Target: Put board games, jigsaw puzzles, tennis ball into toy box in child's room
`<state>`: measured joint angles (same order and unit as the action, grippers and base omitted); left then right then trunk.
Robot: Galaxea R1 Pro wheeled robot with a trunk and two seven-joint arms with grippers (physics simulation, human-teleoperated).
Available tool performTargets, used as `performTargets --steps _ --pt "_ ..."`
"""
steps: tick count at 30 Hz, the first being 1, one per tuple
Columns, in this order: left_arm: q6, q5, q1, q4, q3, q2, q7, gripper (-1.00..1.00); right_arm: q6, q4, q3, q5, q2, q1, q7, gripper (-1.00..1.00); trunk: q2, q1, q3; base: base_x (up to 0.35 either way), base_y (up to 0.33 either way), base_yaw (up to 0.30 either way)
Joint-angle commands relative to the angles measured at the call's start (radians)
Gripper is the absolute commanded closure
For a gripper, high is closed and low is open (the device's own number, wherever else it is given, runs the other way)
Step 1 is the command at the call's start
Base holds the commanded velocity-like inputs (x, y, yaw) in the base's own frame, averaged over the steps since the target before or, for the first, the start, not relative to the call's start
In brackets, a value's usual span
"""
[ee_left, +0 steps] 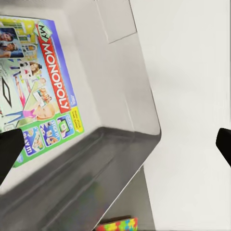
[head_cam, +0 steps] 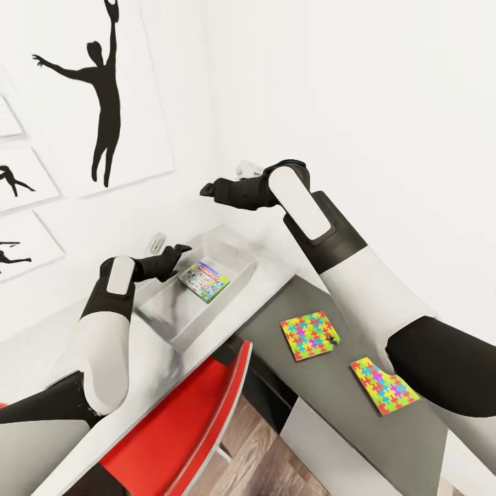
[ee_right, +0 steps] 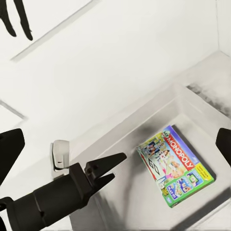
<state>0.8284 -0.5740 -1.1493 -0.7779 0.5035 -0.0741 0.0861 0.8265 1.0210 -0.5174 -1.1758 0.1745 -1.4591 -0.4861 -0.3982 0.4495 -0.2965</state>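
Observation:
A white-and-green board game (head_cam: 204, 280) (ee_left: 43, 86) (ee_right: 175, 166) printed MY MONOPOLY lies flat on the floor of the grey toy box (head_cam: 207, 320) (ee_left: 96, 163) (ee_right: 144, 115), which stands on the pale table (head_cam: 155, 372). My left gripper (head_cam: 176, 258) (ee_left: 115, 147) (ee_right: 109, 169) hovers open and empty over the box's left rim. Higher up, my right gripper (head_cam: 207, 191) (ee_right: 115, 147) is open and empty, pointing down at the box. Two bright jigsaw puzzles (head_cam: 310, 335) (head_cam: 383, 386) lie on the dark grey cabinet top (head_cam: 331, 303) right of the box. One puzzle's edge (ee_left: 118, 224) shows past the box wall.
A red chair (head_cam: 186, 420) is pushed in under the table's front edge, with wooden floor (head_cam: 255, 455) below it. White walls close in behind the table; framed black silhouette pictures (head_cam: 103, 89) hang at the left.

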Motion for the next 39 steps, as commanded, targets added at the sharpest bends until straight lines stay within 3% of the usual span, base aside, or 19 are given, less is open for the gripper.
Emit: performTargets --steps 1,39 --pt "0.006 -0.010 -0.001 -0.001 0.005 -0.001 0.009 -1.00 0.000 0.001 -0.001 -0.010 0.000 -0.001 -0.010 -1.00 -0.002 0.000 0.000 -0.081 0.000 0.000" --pt "0.006 -0.010 -0.001 -0.001 0.003 0.008 0.009 -1.00 -0.001 -0.001 -0.003 -0.009 0.000 -0.001 -0.011 -1.00 -0.002 0.000 0.062 -0.006 0.000 0.000"
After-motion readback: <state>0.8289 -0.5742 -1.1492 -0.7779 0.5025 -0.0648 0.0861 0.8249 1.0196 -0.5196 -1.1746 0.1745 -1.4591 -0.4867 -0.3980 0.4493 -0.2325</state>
